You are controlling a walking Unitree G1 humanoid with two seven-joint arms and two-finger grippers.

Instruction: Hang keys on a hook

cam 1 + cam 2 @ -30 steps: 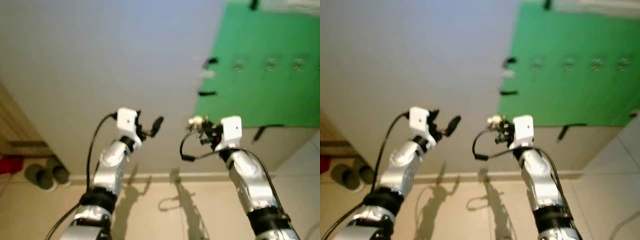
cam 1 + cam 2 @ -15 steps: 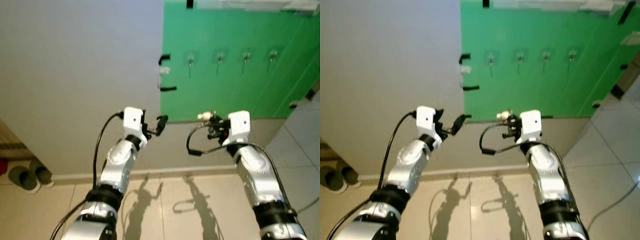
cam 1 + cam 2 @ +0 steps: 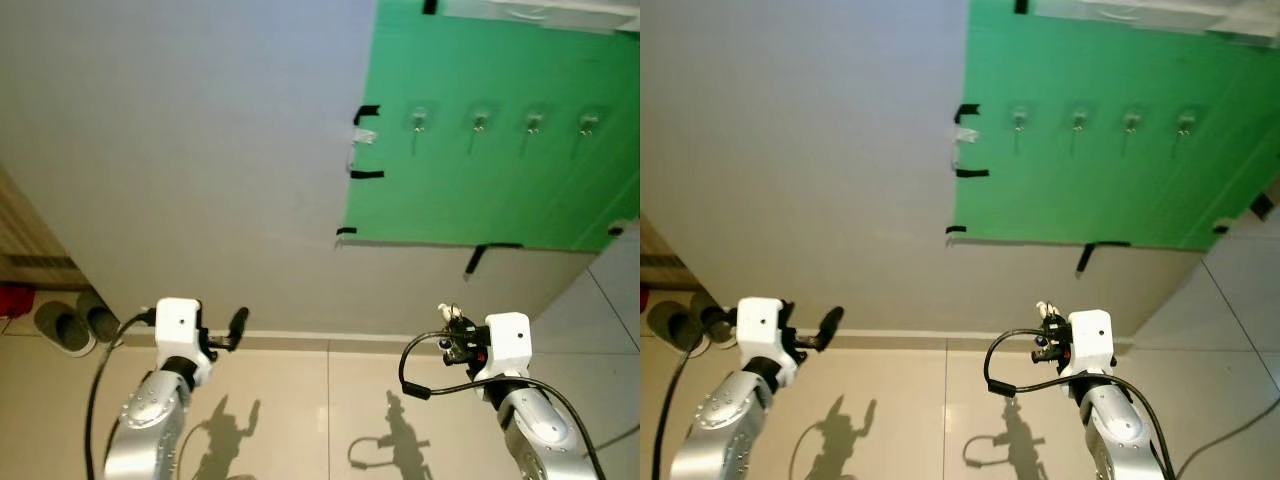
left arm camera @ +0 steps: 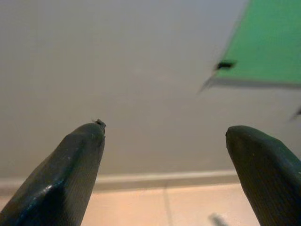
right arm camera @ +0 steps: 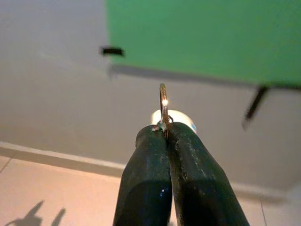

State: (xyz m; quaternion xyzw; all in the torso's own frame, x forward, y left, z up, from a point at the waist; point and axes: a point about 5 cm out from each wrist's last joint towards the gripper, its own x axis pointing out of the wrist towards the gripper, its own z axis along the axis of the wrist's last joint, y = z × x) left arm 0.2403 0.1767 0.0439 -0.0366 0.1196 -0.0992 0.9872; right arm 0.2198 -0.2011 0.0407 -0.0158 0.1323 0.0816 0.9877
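Bright green sheet [image 3: 490,150] on a pale grey wall [image 3: 180,150], held at its edges by black tape strips [image 3: 366,113]. Beige glossy floor tiles [image 3: 300,410] below. Silver arms, white wrist blocks, black fingers [image 5: 155,179] pinching a brassy ring [image 5: 163,106]. Grey-green slippers [image 3: 75,320], perhaps something red beside them.

A shiny metal key ring [image 5: 163,104] is seen; the green board [image 3: 500,150] looks matt, the floor tiles [image 3: 330,420] glossy.
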